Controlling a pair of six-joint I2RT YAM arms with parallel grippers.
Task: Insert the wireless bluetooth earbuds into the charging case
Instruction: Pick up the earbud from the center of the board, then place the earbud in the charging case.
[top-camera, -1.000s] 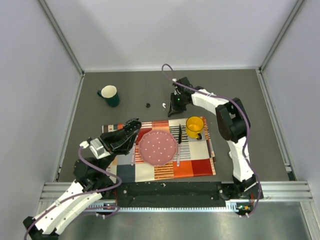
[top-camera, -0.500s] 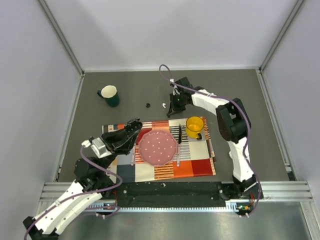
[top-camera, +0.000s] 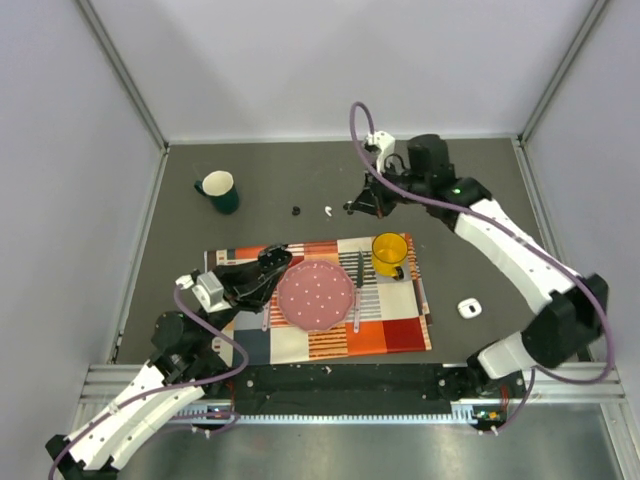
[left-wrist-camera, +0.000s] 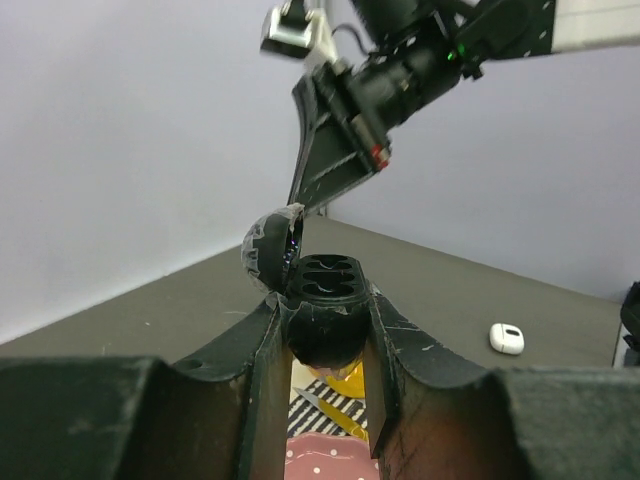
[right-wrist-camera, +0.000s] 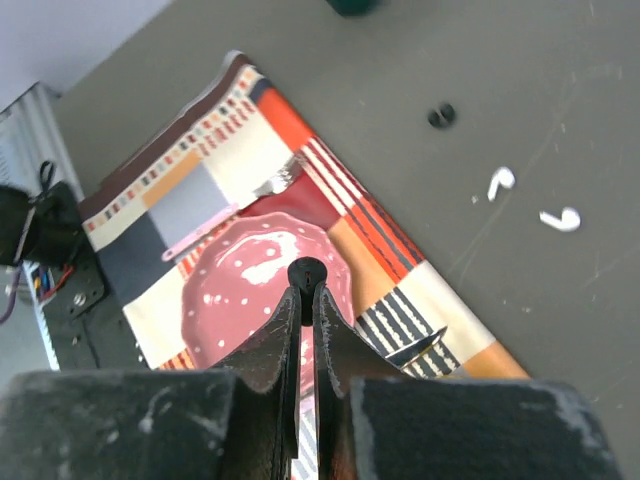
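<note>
We're seeing the right gripper (right-wrist-camera: 306, 288) pinched shut near the earbuds (right-wrist-camera: 500, 181), left gripper (left-wrist-camera: 327, 335) clamping the black oval object (left-wrist-camera: 322, 285); thinking reopen, straddle one squarely.

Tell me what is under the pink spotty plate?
A colourful patchwork placemat lies under the pink plate, sticking out on every side. The plate covers the mat's middle, so anything hidden right beneath it cannot be seen.
</note>
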